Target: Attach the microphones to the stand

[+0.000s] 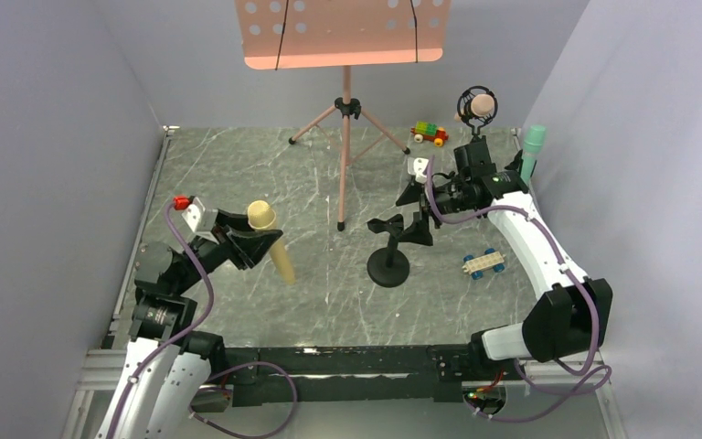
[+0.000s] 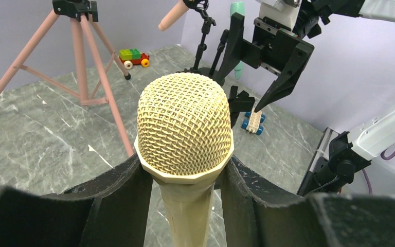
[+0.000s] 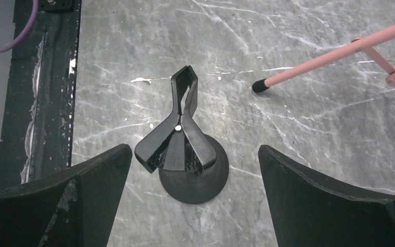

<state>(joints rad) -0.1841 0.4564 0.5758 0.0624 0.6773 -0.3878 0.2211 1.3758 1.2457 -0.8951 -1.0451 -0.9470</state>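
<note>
My left gripper [image 1: 254,241] is shut on the pale yellow microphone [image 1: 271,236], just below its mesh head [image 2: 184,123], and holds it tilted over the left of the table. My right gripper [image 1: 413,203] is open and empty, hovering over the black stand [image 1: 388,265]. The stand's forked clip [image 3: 184,103] and round base [image 3: 198,177] lie between its fingers in the right wrist view. The salmon pink microphone [image 1: 481,107] sits in a black holder at the back right. The teal green microphone [image 1: 532,146] stands upright by the right wall.
A pink music stand [image 1: 343,37] on a tripod [image 1: 345,137] stands at the back centre, one foot near the black stand [image 3: 259,86]. A coloured brick car [image 1: 430,134] is at the back, and a white and blue one [image 1: 483,263] is right of the stand.
</note>
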